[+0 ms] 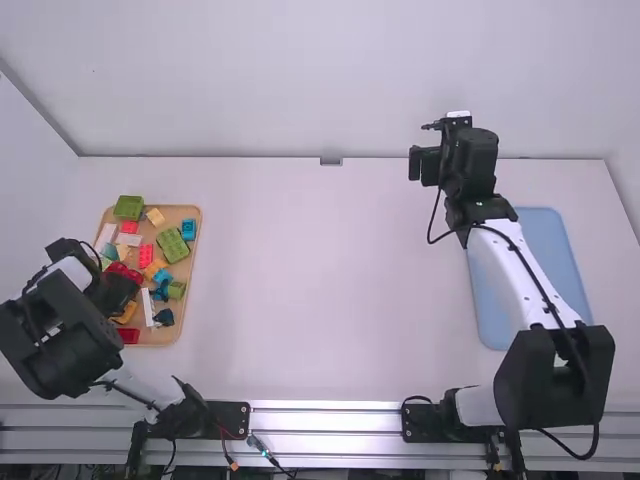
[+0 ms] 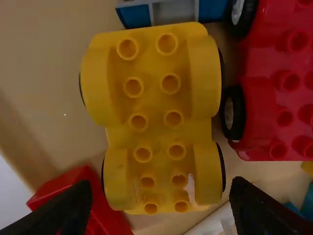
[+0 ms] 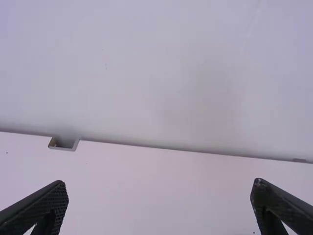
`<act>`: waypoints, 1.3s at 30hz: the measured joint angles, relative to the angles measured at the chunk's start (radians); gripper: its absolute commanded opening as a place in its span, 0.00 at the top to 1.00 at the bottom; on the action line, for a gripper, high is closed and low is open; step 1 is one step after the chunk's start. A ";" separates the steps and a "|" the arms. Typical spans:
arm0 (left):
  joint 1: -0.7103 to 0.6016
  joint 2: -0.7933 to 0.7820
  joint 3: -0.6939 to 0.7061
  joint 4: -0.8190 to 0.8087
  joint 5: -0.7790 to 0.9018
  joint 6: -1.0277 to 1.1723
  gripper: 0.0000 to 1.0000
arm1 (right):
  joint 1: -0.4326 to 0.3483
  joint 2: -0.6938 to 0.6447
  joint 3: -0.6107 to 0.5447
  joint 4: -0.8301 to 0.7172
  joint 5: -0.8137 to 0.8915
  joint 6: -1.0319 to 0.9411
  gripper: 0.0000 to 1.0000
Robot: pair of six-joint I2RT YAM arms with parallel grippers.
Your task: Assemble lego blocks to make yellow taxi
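Your left gripper point(image 1: 114, 292) sits over tan tray point(image 1: 160, 335), fingers spread wide, nothing gripped. Yellow wheeled base point(image 2: 151, 103) lies studs up in front of fingertips; you have no hold on it. Just beside it: red wheeled base point(image 2: 274, 98), red brick point(image 2: 100, 210), blue-and-white piece point(image 2: 168, 11). More loose bricks share your tray. Well apart, your right gripper point(image 1: 425, 164) points at far wall point(image 1: 260, 90), fingers wide open, empty. Blue board point(image 1: 545, 250) lies partly beneath right arm.

White links point(image 1: 498, 278), black joints point(image 1: 535, 385), dangling black cables point(image 1: 540, 284)
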 measured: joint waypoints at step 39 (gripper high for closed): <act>-0.035 0.003 -0.002 0.043 -0.072 0.025 0.64 | 0.000 0.000 0.000 -0.005 -0.008 0.000 0.01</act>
